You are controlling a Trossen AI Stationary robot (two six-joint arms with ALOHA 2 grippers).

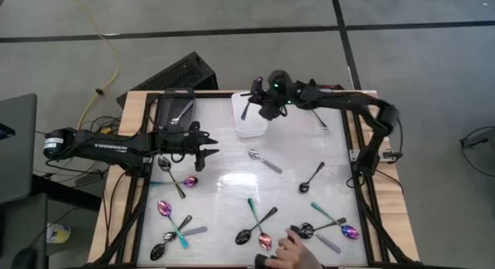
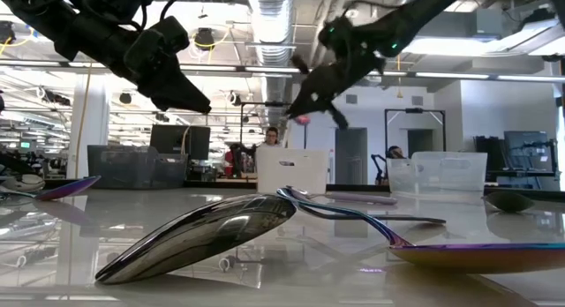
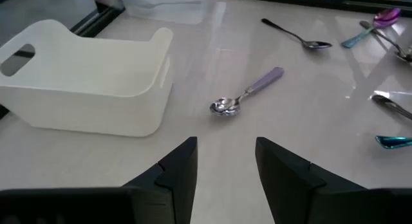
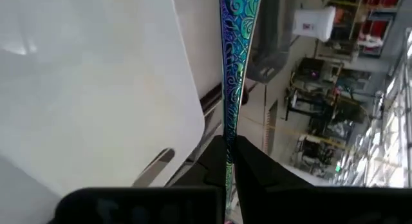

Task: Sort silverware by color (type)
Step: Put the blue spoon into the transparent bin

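Dark arms; left arm (image 1: 100,145) white lettering; right wrist (image 1: 275,85) green light.

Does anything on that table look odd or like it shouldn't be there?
Yes: a person's hand reaches in at the table's near edge, among the loose spoons. Otherwise the spoons lie scattered, some crossing each other, such as a black spoon over a teal-handled spoon.

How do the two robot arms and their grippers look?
Both arms are dark, nearly black. The left arm carries white lettering along its side; the right arm shows a small green light near its wrist. The left gripper has two blocky, wedge-shaped black fingers.
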